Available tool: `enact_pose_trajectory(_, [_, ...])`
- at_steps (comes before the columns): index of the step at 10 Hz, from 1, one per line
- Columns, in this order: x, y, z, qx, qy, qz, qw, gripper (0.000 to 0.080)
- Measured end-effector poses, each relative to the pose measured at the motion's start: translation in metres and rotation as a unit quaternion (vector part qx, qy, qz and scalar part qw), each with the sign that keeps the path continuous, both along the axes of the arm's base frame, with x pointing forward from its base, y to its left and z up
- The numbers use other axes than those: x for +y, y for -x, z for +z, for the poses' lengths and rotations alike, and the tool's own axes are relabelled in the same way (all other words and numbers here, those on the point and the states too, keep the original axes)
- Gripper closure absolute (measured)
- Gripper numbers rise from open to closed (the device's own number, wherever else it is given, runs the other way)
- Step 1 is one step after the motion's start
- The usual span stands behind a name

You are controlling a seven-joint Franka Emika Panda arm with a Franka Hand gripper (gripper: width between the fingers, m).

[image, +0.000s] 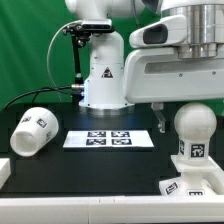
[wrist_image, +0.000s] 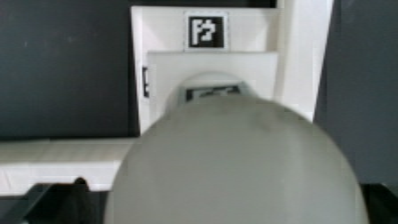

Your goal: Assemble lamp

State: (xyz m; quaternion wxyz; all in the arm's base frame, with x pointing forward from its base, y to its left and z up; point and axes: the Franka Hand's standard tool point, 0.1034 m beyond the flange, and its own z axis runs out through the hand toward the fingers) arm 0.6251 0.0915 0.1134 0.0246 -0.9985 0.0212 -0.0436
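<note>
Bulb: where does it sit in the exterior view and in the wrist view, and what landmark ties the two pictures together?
Exterior view: the bulb stands upright at the exterior view's right, over the flat square base.
Wrist view: the bulb is a large blurred dome close to the camera, partly hiding the base.
Shared landmark: the tagged base.

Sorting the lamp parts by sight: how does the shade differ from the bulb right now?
The shade lies tipped on its side, while the bulb stands upright, round end up. The shade is a tapered cup; the bulb is a dome on a neck. The shade lies at the exterior view's left, the bulb at its right. Both are matte white and carry a black-and-white square tag.
</note>
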Motion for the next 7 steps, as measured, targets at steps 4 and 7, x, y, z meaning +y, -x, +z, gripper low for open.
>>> enact_pose_trajectory(4, [-0.0001, -0.0003, 0.0, 0.003, -0.006, -0.071, 0.997, 0.0226])
enact_pose_trajectory(7, [-0.0019, 0.0003, -0.0007, 0.012, -0.021, -0.251, 0.968, 0.0226])
